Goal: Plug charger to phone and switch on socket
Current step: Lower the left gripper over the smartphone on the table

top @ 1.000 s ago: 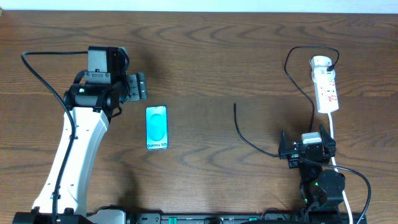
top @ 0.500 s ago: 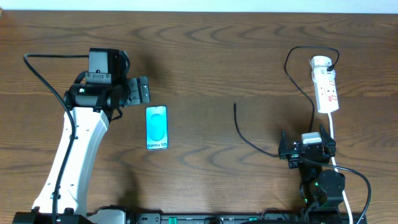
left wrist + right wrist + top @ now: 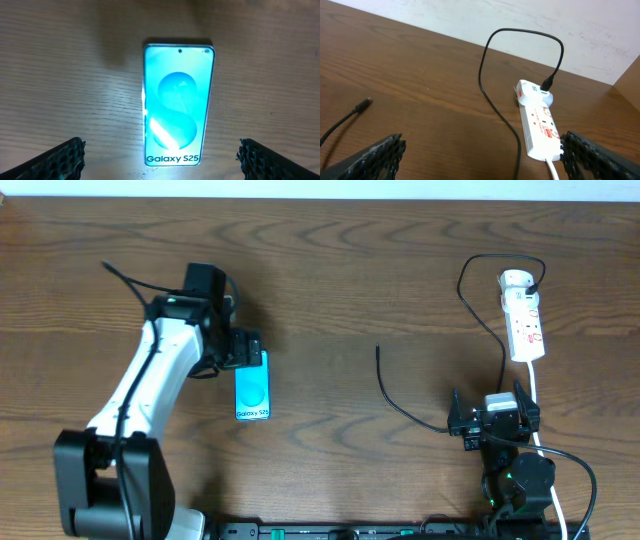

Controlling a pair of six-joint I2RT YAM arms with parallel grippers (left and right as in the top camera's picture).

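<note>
The flat turquoise-screened smartphone lies face up on the left-centre of the dark wooden table, its black text end nearest the robot. The left gripper hangs over it, black ribbed fingers spread wide to either side and gripping nothing. The thin black charger cable lies well apart to the right, its connector tip loose on the wood (its black plug sits at the far end of the strip). The white elongated power strip with red marks lies by the right edge. The right gripper is spread wide, empty.
</note>
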